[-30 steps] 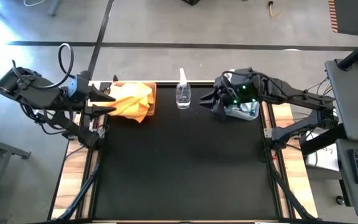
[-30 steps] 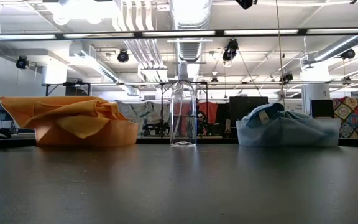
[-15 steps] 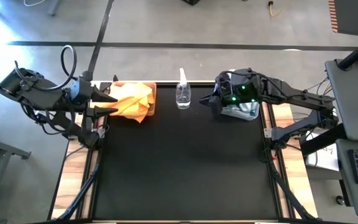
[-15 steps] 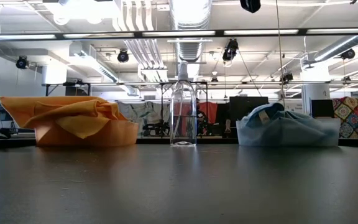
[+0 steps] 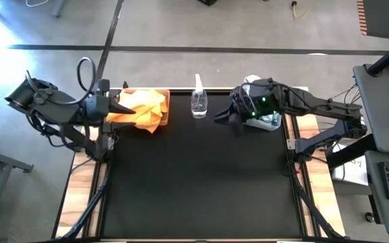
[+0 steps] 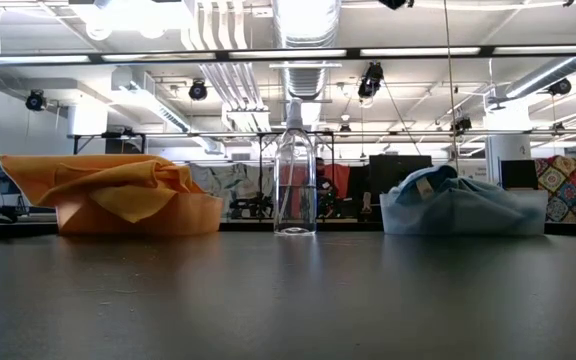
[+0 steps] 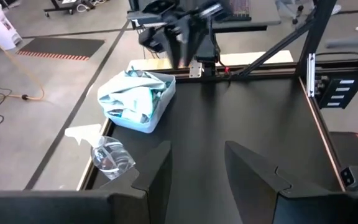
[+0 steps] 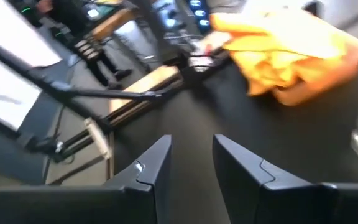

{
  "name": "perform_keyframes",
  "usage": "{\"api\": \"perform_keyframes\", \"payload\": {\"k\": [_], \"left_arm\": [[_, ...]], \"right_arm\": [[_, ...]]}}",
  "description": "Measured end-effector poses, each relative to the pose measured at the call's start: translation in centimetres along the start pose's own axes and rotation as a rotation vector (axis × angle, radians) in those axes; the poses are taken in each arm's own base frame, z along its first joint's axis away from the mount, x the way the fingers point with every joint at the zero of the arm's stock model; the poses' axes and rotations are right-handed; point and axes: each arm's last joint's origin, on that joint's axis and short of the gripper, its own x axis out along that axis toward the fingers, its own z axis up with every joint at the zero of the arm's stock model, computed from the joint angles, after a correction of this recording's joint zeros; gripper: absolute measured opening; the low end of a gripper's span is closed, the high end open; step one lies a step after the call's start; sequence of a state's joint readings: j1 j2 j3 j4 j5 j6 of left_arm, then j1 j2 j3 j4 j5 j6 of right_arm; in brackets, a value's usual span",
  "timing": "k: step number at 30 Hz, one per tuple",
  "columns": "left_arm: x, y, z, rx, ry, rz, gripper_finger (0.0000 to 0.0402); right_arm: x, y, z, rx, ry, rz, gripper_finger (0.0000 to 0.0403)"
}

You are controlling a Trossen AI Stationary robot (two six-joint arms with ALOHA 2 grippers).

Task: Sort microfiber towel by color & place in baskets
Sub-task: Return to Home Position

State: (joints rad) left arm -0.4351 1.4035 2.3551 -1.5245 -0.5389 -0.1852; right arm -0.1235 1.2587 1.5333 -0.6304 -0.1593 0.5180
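Orange towels [image 6: 108, 185] being lodged in the tan basket [image 6: 183, 218] and blue towels [image 6: 448, 195] in the grey basket [image 6: 528, 218] at the tabletop's [image 6: 288, 300] far edge, the left hand [image 7: 196, 149] and right hand [image 8: 191, 140] are noted apart and empty, and a return to rest, clear of both baskets, is judged due.

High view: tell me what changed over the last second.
The right gripper shifted slightly toward the table's near side, still at the grey-blue bin, open and empty. The left gripper shifted slightly toward the tan bin, open, at its edge. Nothing was taken or let go. The orange towels, the blue towels, both bins and the bottle stayed put.
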Motion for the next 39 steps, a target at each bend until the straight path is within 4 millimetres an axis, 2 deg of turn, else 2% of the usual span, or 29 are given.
{"api": "perform_keyframes", "payload": {"k": [4, 8, 14, 25, 34, 39], "left_arm": [[0.1, -0.1, 0.0, -0.022, 0.005, -0.001, 0.0132], [-0.6, 0.3, -0.2, -0.072, 0.004, -0.037, 0.0132], [-1.8, 1.0, -0.8, -0.141, 0.003, -0.088, 0.0132], [-2.8, 1.8, -2.2, -0.192, 0.028, -0.082, 0.0132], [-2.9, 2.3, -4.3, -0.262, 0.060, -0.071, 0.0132], [-2.9, 2.5, -5.5, -0.274, 0.029, -0.082, 0.0132]], "right_arm": [[0.3, 1.9, -0.4, -0.105, -0.026, 0.088, 0.0107], [0.4, 3.5, -0.8, -0.190, -0.049, 0.152, 0.0111], [0.7, 4.0, -1.6, -0.221, -0.033, 0.172, 0.0113], [1.7, 2.2, -4.4, -0.169, 0.020, 0.137, 0.0102], [0.8, 0.4, -7.1, -0.172, -0.134, 0.222, 0.0109], [0.0, -1.0, -9.3, -0.144, -0.207, 0.269, 0.0104]]}}
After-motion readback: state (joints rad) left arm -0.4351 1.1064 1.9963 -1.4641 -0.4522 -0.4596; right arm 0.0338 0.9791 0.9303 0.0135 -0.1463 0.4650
